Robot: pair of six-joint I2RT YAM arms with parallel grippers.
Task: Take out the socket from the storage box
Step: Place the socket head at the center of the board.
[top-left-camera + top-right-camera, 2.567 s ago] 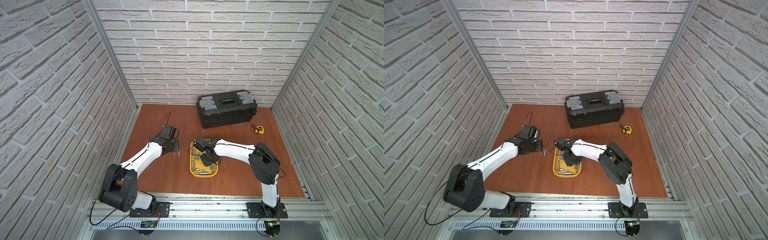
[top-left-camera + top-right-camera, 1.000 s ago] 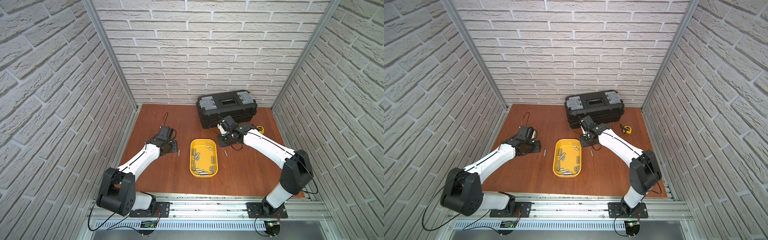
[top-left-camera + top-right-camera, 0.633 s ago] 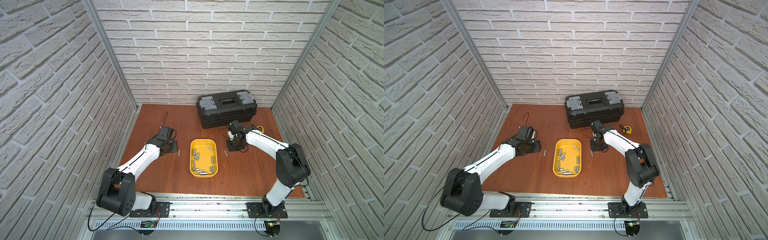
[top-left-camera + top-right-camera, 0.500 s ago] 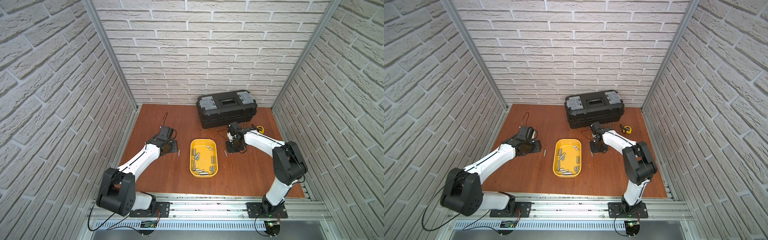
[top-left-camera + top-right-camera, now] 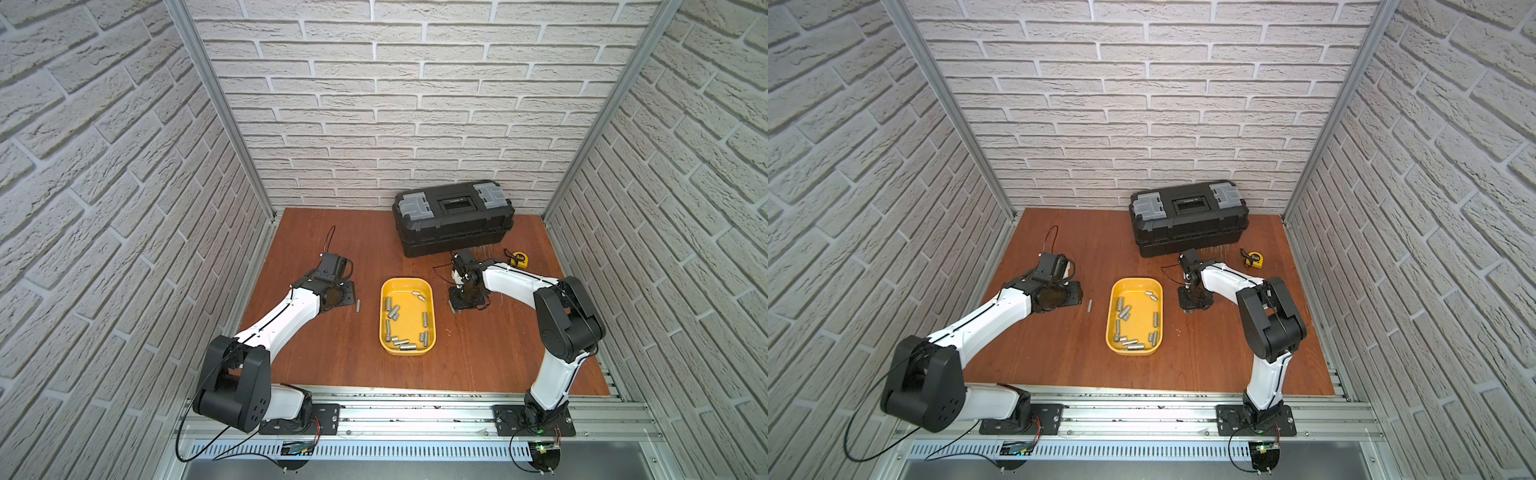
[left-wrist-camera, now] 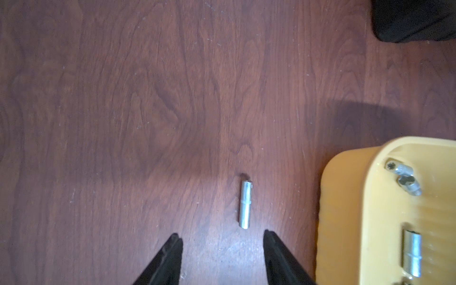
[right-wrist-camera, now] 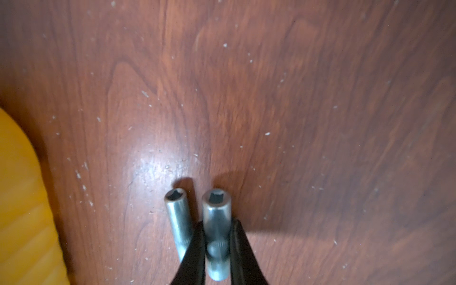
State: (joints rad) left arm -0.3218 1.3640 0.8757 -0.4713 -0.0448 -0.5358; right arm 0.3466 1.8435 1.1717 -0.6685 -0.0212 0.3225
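Observation:
The yellow storage box sits mid-table with several metal sockets lying in it. My right gripper is just right of the box, low over the wood. It is shut on a socket, which lies lengthwise between the fingers. A second socket lies on the table beside it, close alongside. My left gripper hangs open left of the box, holding nothing. Another socket lies on the table just ahead of its fingertips.
A large black toolbox with grey latches stands shut against the back wall, behind the right arm. A yellow tape measure lies to its right. Brick walls close in the left, back and right sides.
My right gripper has carried a socket from over the storage box down to the table right of it, beside the socket lying there. The left arm has stayed put.

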